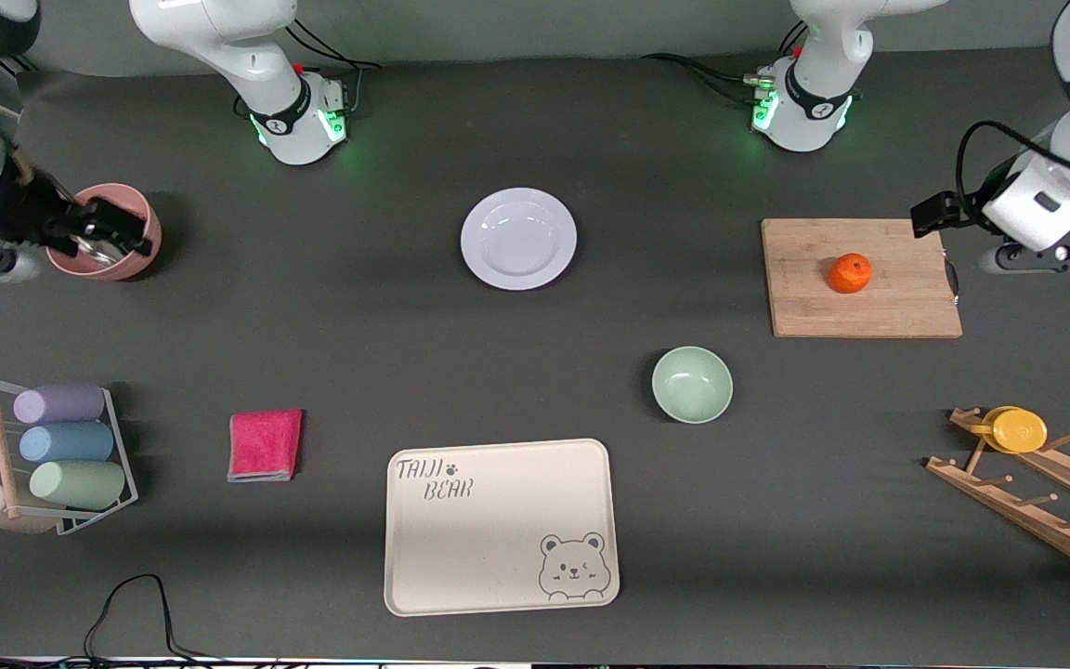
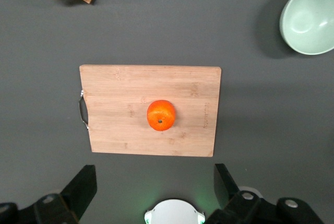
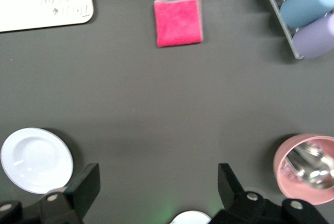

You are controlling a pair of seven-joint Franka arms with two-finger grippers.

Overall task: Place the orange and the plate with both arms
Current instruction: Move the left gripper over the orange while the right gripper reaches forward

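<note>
The orange (image 1: 850,273) (image 2: 161,115) lies in the middle of a wooden cutting board (image 1: 906,307) at the left arm's end of the table. The white plate (image 1: 518,238) (image 3: 35,160) sits empty between the two arm bases, flat on the dark table. My left gripper (image 2: 154,174) (image 1: 1050,253) hangs high beside the board, open, with nothing between its fingers. My right gripper (image 3: 157,174) (image 1: 98,232) is raised over the right arm's end of the table by a pink cup (image 1: 131,243), open and empty too.
A mint-green bowl (image 1: 692,384) sits nearer the front camera than the board. A cream bear-printed tray (image 1: 501,526), a pink cloth (image 1: 265,444), a wire rack of pastel cups (image 1: 71,441) and a wooden rack with a yellow cup (image 1: 1018,429) line the front. The pink cup holds metal utensils.
</note>
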